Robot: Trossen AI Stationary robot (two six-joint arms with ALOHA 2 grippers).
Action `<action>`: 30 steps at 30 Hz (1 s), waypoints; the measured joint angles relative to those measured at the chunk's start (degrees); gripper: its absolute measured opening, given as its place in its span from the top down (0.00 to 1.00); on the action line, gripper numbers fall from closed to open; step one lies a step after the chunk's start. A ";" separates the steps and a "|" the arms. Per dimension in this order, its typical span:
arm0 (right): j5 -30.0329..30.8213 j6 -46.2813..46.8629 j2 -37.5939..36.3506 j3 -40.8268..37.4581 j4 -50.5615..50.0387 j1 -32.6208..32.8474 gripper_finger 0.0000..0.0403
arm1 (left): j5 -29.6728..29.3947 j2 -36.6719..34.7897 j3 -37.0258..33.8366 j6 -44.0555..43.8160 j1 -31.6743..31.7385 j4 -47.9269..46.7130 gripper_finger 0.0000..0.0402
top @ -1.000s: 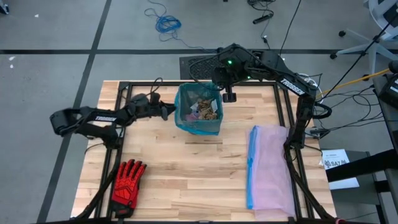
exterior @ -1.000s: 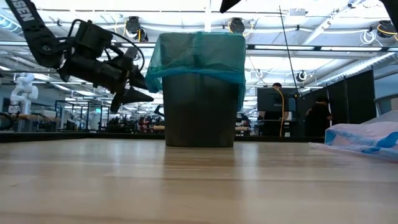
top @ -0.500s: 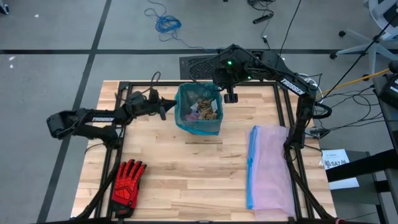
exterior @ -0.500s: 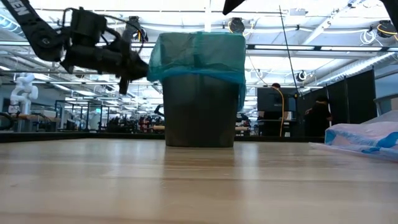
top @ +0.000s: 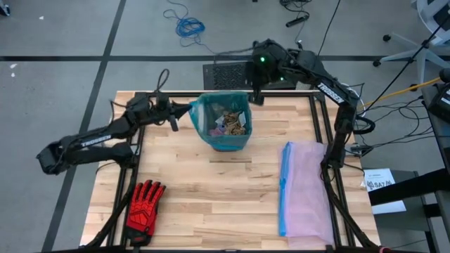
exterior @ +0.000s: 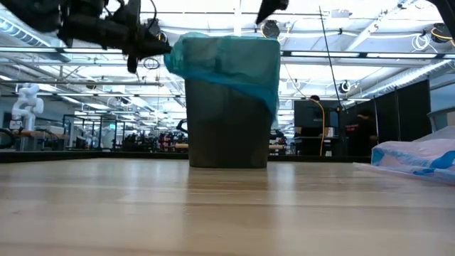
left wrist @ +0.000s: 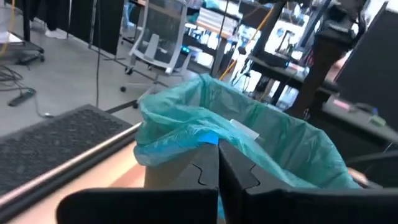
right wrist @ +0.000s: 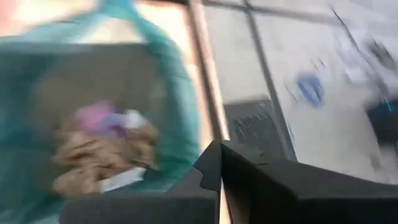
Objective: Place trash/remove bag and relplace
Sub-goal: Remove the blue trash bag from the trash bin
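A dark bin point(exterior: 227, 121) stands at the table's far middle, lined with the teal bag point(top: 225, 140). The bag's edge is turned over the rim point(exterior: 234, 60). Trash point(top: 228, 123) lies inside: tan paper lumps with a pink piece point(right wrist: 93, 118). My left gripper point(top: 181, 114) is at the bin's left side, level with the rim, shut on the bag's edge. My right gripper point(top: 256, 97) hangs shut and empty above the bin's far right side; it also shows in the low view point(exterior: 269, 8). My left gripper pinches the bag's turned-over edge point(left wrist: 208, 138) at the bin's left side between its two fingers. The fingers come in level from the table's left. That edge point(top: 195, 109) is drawn out into a point toward the gripper and raised above the rim point(exterior: 173, 51). The bag's other sides stay over the rim.
A red-and-black glove point(top: 144, 204) lies at the near left. A pale lilac bag with a blue rim point(top: 306, 190) lies along the right side. The black table frame point(top: 320, 112) runs along the edges. Bare wood lies in front of the bin.
My left gripper has shut on the bag's overhang at the bin's left side, then risen and rolled. This has pulled that edge up and out to the left, while the other sides stay on the rim. My right gripper has gone toward the far edge and rolled.
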 joint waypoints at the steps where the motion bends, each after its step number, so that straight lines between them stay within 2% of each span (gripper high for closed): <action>1: 2.27 2.10 0.00 -0.77 -0.05 -1.07 1.00 | -0.18 -0.30 1.78 1.14 0.00 -2.78 1.00; 3: 5.92 6.14 0.00 -2.80 -1.13 -3.51 1.00 | -0.48 -0.43 5.09 3.10 0.00 -7.24 1.00; 8: 5.76 12.78 0.04 -11.75 -4.30 -8.03 1.00 | -1.19 -0.29 10.35 6.13 0.00 -14.22 1.00; 11: 1.29 14.41 0.13 -19.16 -2.88 -8.85 1.00 | -1.33 -0.06 10.93 7.09 0.00 -15.14 1.00; 15: -6.86 14.86 0.13 -28.83 6.18 -8.29 1.00 | -2.98 -0.04 10.93 7.45 0.00 -16.71 1.00; 18: -10.20 16.39 0.13 -33.84 13.48 -6.73 1.00 | -3.21 -0.04 10.93 7.58 0.00 -17.47 1.00; 26: -12.51 22.14 0.13 -36.97 21.15 -0.62 1.00 | -4.32 -0.04 10.93 9.10 0.02 -17.87 1.00; 30: -15.88 23.12 0.13 -36.97 24.79 2.69 1.00 | -4.32 -0.08 11.17 9.14 0.65 -18.19 1.00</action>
